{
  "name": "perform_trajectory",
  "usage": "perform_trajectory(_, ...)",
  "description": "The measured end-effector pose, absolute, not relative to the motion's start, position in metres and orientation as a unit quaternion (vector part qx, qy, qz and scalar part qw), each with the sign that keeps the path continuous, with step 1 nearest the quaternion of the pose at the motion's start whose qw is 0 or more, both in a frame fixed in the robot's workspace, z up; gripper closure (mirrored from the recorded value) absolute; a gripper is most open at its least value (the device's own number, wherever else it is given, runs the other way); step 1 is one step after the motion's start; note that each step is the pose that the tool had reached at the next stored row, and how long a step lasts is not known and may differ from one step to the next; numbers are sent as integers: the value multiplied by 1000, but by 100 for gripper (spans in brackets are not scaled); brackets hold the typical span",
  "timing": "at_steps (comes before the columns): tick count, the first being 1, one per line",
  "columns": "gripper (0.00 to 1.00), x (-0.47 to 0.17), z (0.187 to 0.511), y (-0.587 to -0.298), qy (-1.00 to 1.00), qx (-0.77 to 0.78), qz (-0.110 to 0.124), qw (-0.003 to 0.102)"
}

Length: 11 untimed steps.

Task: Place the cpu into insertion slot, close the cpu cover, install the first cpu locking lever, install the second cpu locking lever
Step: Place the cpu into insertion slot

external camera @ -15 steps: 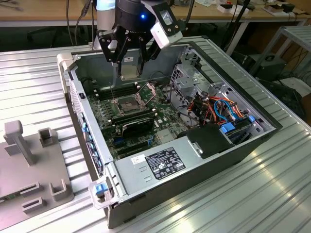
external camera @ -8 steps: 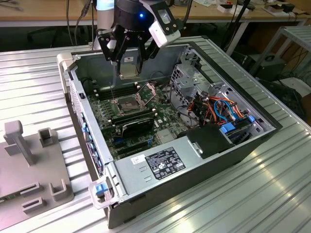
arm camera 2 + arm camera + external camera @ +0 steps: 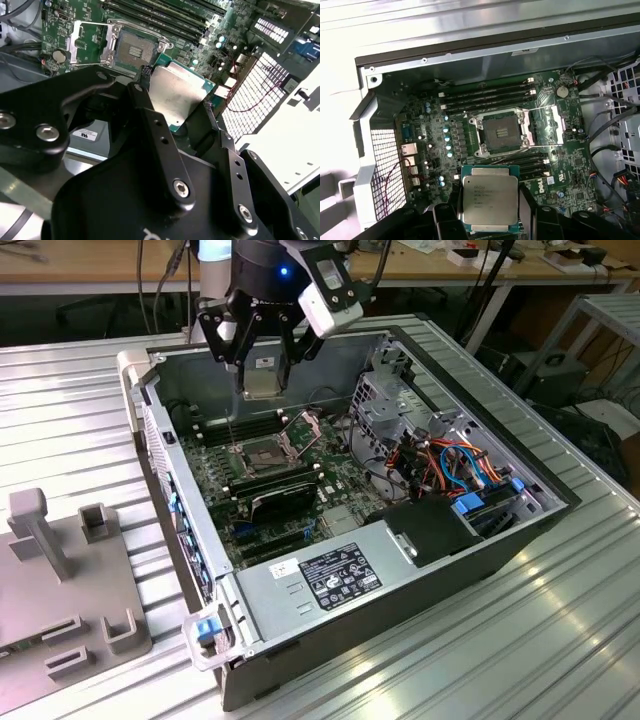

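Ribbed metal tabletop [image 3: 480,660], wooden desk [image 3: 100,260] behind with dangling cables [image 3: 165,285], grey rack [image 3: 605,310] nearby.

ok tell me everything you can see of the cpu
The cpu is a flat square chip. It has a silvery-grey metal top with small print and a thin green border. The gripper clamps it by two opposite edges, metal face toward the wrist cameras. It hangs in the air above the motherboard, to one side of the empty insertion slot.

Robotics lab: open computer case [image 3: 470,565] on ribbed metal bench [image 3: 520,640], cluttered desks [image 3: 90,265] behind.
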State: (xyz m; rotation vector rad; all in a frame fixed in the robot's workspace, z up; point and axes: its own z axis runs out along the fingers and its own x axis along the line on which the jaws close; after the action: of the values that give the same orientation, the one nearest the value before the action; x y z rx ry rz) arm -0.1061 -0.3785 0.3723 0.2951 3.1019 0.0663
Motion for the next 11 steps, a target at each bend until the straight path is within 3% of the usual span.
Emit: perform_trajectory(11, 46, -106, 364, -377, 983, 182, 20, 14)
